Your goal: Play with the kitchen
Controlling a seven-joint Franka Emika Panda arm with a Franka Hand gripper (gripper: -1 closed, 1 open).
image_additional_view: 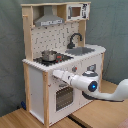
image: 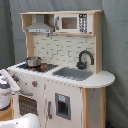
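one arm, one big toy: the kitchen (image_additional_view: 65, 60) fills the middle of both exterior views, white panels with pale wood trim, standing on a wooden surface (image_additional_view: 20, 117)

in the second exterior view the arm comes in from about 4 o'clock, its white wrist lying across the lower front; the gripper (image_additional_view: 56, 74) points toward 9 o'clock, just at the front panel above the oven door (image_additional_view: 63, 97), near the knobs (image_additional_view: 75, 69). cannot tell whether the fingers are spread or closed, nor whether they touch the panel

on the worktop: small metal pot (image_additional_view: 49, 55) on the hob (image_additional_view: 50, 59) at the 9 o'clock side, grey sink (image_additional_view: 81, 50) and black faucet (image_additional_view: 74, 39) toward 3 o'clock. hood (image_additional_view: 48, 20) and microwave (image_additional_view: 76, 11) up at 12 o'clock

in the first exterior view only white parts of the arm show, at the 8 o'clock edge, before the kitchen (image: 65, 75)

handling, as a guess: the body looks stiff, bulky and too heavy to shift, so it is best left standing. the moving parts are the places to take hold — knobs for a light pinch and turn, oven door by its top handle, faucet by its arch. painted faces are likely slick; small fittings may be fragile under hard squeeze
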